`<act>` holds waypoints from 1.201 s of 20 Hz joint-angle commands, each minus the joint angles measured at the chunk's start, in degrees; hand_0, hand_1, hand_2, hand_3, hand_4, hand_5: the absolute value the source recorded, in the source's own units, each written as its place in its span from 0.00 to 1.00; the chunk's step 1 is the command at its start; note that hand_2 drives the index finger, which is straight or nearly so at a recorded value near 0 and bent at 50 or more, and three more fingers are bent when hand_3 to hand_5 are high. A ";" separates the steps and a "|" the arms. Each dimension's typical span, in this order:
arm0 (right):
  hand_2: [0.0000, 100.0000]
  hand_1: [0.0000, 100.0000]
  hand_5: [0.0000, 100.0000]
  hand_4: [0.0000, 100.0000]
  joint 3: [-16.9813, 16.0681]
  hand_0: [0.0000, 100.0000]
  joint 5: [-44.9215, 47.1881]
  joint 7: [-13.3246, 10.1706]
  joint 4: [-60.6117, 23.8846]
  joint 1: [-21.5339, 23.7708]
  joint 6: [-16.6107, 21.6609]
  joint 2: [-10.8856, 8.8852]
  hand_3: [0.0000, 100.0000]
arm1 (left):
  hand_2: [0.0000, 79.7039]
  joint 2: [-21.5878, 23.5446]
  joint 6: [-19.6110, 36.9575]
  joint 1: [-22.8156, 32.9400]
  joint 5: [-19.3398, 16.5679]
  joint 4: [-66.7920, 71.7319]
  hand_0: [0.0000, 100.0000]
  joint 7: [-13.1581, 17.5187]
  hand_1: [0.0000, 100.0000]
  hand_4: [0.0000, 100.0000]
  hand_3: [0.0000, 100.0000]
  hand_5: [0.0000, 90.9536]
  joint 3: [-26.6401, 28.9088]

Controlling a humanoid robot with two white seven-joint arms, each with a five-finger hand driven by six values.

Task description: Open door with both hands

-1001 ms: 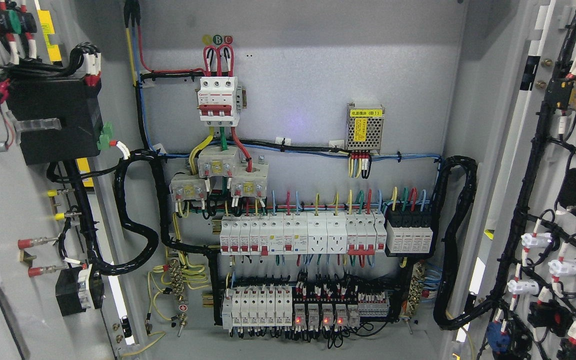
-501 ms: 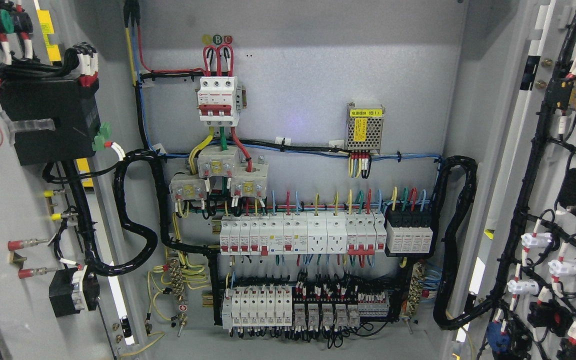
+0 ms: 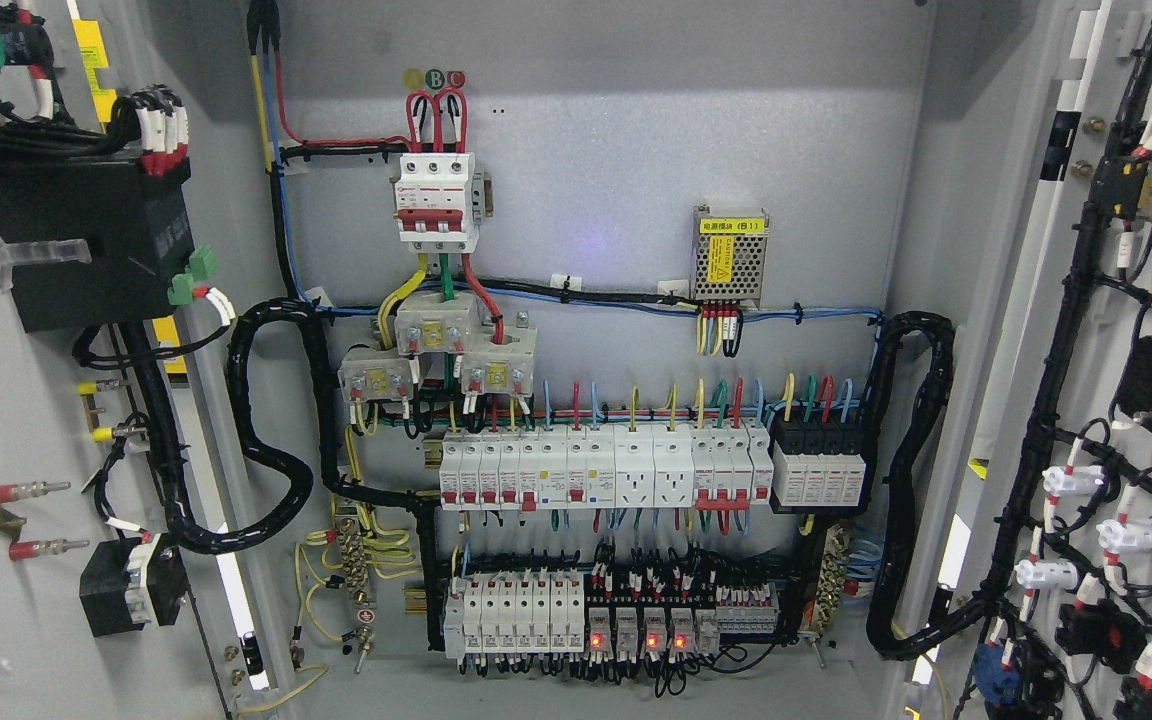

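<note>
Both grey sheet-metal cabinet doors stand swung wide. The left door, its inner face carrying a black box and bundled wiring, fills the left edge of my view; the right door, studded with black and white switch backs and a thick black cable loom, fills the right edge. Between them the grey back panel is fully exposed, with the red-and-white three-pole breaker near the top and rows of white breakers lower down.

Compared with a second ago, the fittings on the left door have slid further toward the left edge: the black box and the red-tipped studs sit closer to the frame border, so that door is still swinging outward. The right door looks unchanged.

Neither of my hands nor arms shows anywhere here, so I cannot tell whether my fingers are spread or holding a door edge.

I judge the opening essentially finished, with only the last of the left door's travel remaining.
</note>
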State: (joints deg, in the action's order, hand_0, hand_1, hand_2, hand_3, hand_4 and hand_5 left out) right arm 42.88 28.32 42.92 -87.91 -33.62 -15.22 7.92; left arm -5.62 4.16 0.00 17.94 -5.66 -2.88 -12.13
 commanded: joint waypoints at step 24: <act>0.00 0.00 0.00 0.00 -7.62 0.22 -0.28 -0.03 1.42 3.90 -1.13 -5.62 0.00 | 0.00 0.17 0.06 1.58 0.07 -0.57 0.00 -0.20 0.00 0.00 0.02 0.00 -0.09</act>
State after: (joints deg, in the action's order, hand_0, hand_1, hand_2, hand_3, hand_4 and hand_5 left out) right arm 43.00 28.28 42.83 -86.38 -33.06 -16.56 7.26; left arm -5.59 4.21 0.00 17.93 -5.89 -3.09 -12.19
